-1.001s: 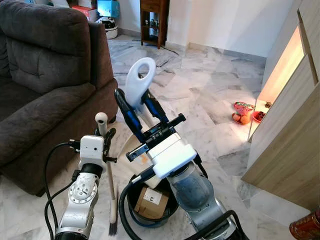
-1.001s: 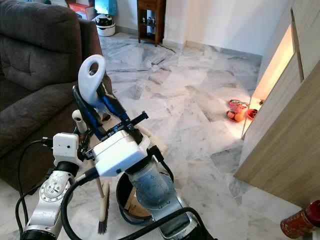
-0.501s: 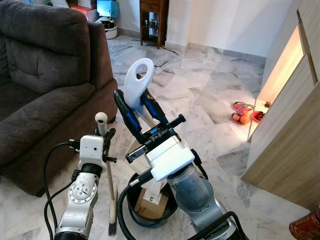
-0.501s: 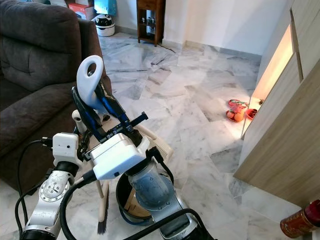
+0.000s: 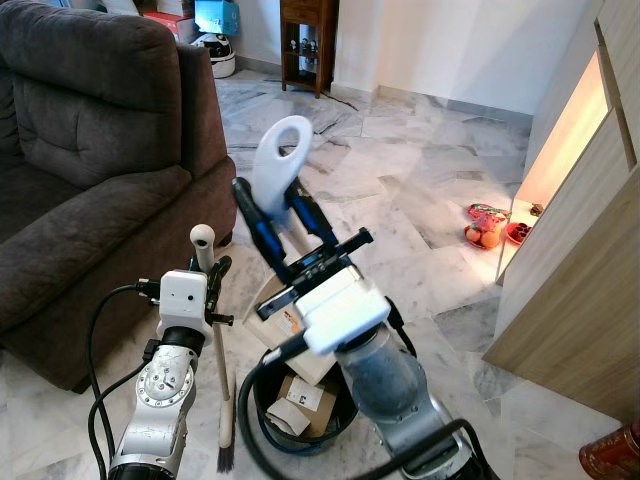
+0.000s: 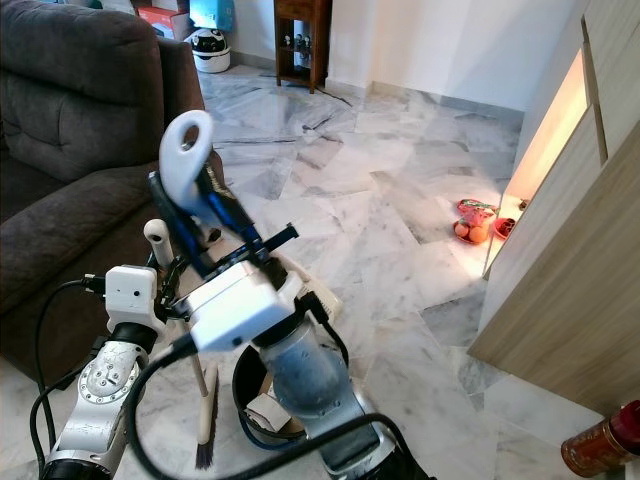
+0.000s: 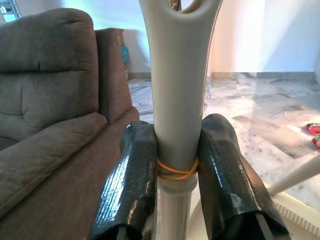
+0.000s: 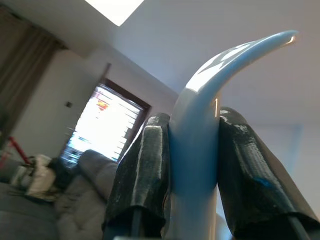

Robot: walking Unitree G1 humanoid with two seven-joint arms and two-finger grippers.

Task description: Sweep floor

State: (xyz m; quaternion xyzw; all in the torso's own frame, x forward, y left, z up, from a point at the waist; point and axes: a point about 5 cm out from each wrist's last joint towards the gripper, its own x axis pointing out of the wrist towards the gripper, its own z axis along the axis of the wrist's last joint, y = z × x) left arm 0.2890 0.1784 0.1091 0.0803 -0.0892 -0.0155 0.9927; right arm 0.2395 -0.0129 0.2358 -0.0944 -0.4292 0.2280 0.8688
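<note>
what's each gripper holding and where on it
Left gripper clamps the pale broom handle near its top; right gripper clamps the white looped dustpan handle below its loop.

Two silver metal arms (image 5: 160, 400), each carrying a boxy white wrist housing (image 5: 183, 296) and looped with black cables (image 5: 95, 340). The right pincer (image 5: 280, 225) has long black fingers (image 8: 142, 175) trimmed with blue.

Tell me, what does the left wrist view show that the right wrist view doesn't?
Left wrist view: a yellow rubber band around the broom handle, and marble floor beyond. Right wrist view: the ceiling with a light panel, and a bright window. Both: two black fingers shut on a pale handle, the left fingers on the broom handle, the right fingers on the dustpan handle, with the grey sofa behind.
</note>
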